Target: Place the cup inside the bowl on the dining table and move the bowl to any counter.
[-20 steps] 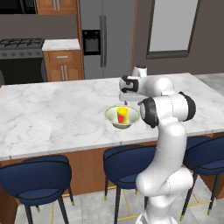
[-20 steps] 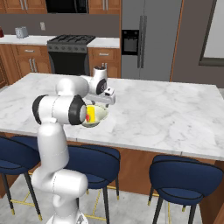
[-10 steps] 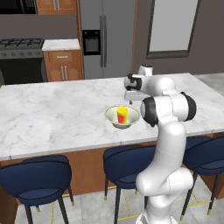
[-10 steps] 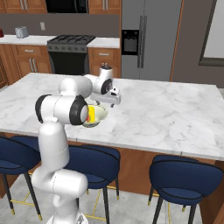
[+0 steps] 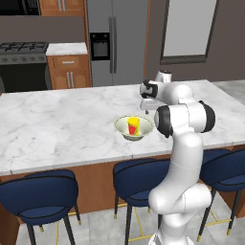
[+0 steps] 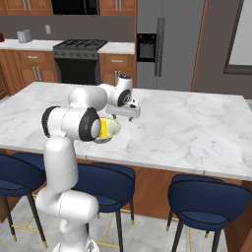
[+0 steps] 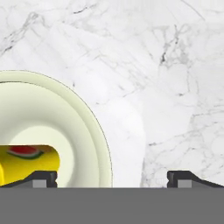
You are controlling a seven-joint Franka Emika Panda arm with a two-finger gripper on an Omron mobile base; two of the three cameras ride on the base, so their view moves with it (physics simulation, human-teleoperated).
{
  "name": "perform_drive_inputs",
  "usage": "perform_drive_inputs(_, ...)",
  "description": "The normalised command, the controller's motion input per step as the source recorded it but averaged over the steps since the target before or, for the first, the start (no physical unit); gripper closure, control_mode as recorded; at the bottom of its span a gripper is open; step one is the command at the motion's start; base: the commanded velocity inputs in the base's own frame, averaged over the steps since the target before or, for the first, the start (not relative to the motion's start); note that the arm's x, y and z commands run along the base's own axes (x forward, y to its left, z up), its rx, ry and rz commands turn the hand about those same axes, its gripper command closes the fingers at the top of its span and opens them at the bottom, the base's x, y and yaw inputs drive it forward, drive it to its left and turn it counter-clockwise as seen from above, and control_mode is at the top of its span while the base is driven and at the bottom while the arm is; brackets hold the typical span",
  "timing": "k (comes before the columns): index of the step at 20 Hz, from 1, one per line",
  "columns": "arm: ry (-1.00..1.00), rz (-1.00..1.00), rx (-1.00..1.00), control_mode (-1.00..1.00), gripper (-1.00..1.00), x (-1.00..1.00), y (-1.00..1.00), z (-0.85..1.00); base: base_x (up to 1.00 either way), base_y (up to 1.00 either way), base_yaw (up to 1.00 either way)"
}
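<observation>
In the left base view, the cup (image 5: 133, 126) stands upright inside the bowl (image 5: 134, 128) at the frame's centre, on the marble worktop (image 5: 62, 124) near its front edge. The gripper (image 5: 146, 105) hangs just right of and above the bowl, holding nothing.

In the right base view, the bowl (image 6: 110, 130) sits left of centre, half hidden behind the arm's elbow, with the cup (image 6: 104, 129) showing as a yellow patch inside it. The gripper (image 6: 124, 114) hovers over the bowl's upper right rim.

In the hand view, the bowl (image 7: 94, 135) fills the lower left, with the cup (image 7: 26, 159) at the left edge. The fingertips (image 7: 41, 179) stand wide apart at the bottom; the left one is over the cup and bowl interior, the right over bare marble, so the near rim lies between them.

The cup step looks done; the bowl now needs gripping. A good grasp would lower straight down so one finger goes inside the wall and one outside, pinching the thin rim squarely without bumping the cup.
</observation>
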Motion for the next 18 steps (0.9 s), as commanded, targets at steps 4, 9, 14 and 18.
perform_drive_inputs(4, 0.00, 0.04, 0.00, -1.00, -1.00, 0.00, 0.06, -0.17, 0.00, 0.00, 0.00)
perform_drive_inputs(9, 0.00, 0.09, 0.01, -1.00, -1.00, -0.16, 0.08, -0.11, 0.00, 0.00, 0.00)
perform_drive_inputs(14, 0.00, 0.09, 0.00, -1.00, -1.00, -0.19, 0.00, -0.03, 0.00, 0.00, 0.00)
perform_drive_inputs(18, 0.00, 0.06, 0.00, -1.00, -1.00, -0.12, 0.00, -0.16, 0.00, 0.00, 0.00)
